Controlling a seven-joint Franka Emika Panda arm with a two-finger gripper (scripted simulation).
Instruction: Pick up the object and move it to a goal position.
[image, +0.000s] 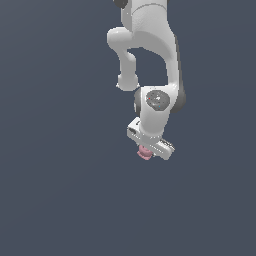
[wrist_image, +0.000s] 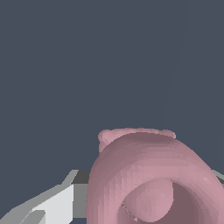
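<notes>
Wrist view, item one: your gripper was closed on the object, with one pale finger showing beside the pink piece and only a sliver of the other past its far edge. The object filled the near part of that picture: a thick ring with a rounded lump inside it, and a lobed edge showing behind the ring.

Item two, exterior view: the gripper hung at the end of your white arm, pointing down, and the object showed as a small pink knob under the hand's body, partly hidden by it.

Item three: plain dark grey-blue ground lay behind everything in both views; you could not tell from them whether the object touched any surface.
</notes>
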